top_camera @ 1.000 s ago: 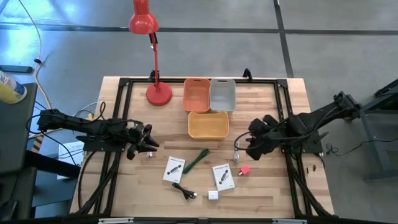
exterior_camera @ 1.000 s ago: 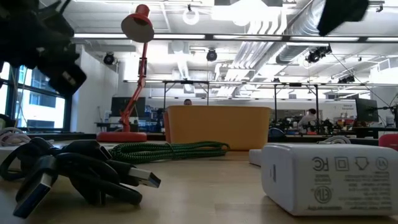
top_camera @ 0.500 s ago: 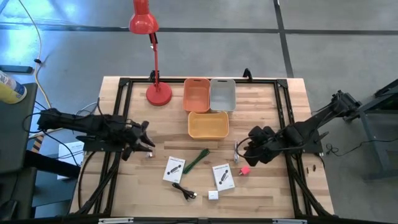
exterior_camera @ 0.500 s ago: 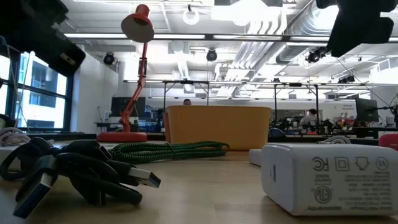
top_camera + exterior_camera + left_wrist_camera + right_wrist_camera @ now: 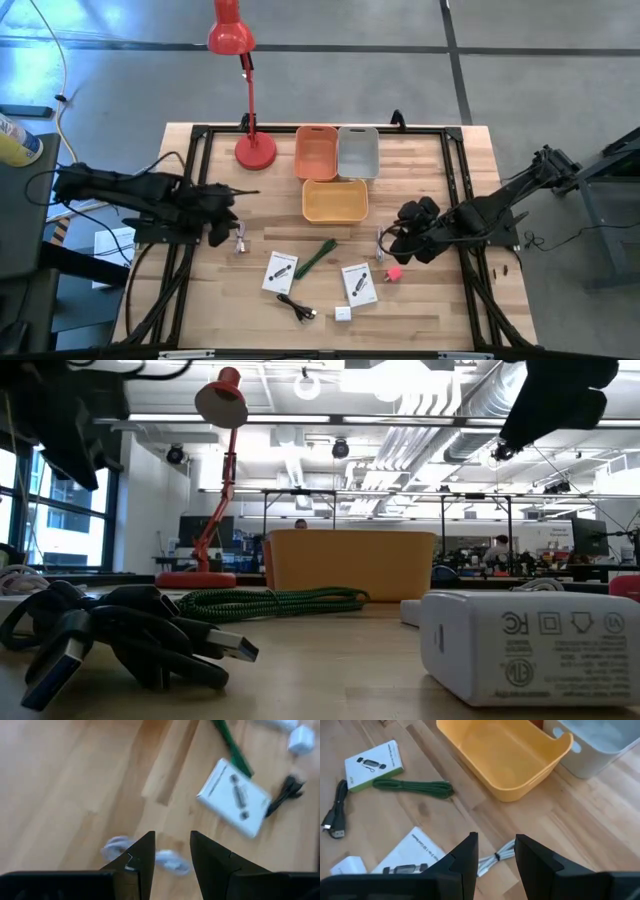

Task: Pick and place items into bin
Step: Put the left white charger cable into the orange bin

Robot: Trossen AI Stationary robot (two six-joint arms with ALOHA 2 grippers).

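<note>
My left gripper [image 5: 172, 851] hangs open over one bundled whitish cable, which lies flat on the table [image 5: 240, 243]. My right gripper [image 5: 495, 845] is open above the second bundled whitish cable, beside the red-pink cube [image 5: 394, 272]. Two white cards [image 5: 280, 271] [image 5: 359, 284], the green strip [image 5: 316, 257], the black cable [image 5: 298, 306] and the white block [image 5: 343, 313] lie flat on the near half of the table. Neither gripper holds anything.
A yellow bin [image 5: 335, 200] stands mid-table, with an orange bin [image 5: 317, 152] and a grey bin [image 5: 358, 151] behind it. The red desk lamp's base [image 5: 255, 152] sits at the far left. A black frame rail [image 5: 200, 160] runs round the table.
My left gripper has tipped its fingers down toward the whitish cable on the table's left. My right gripper has moved toward the near edge and slightly left, coming over the second whitish cable. No item has moved.
</note>
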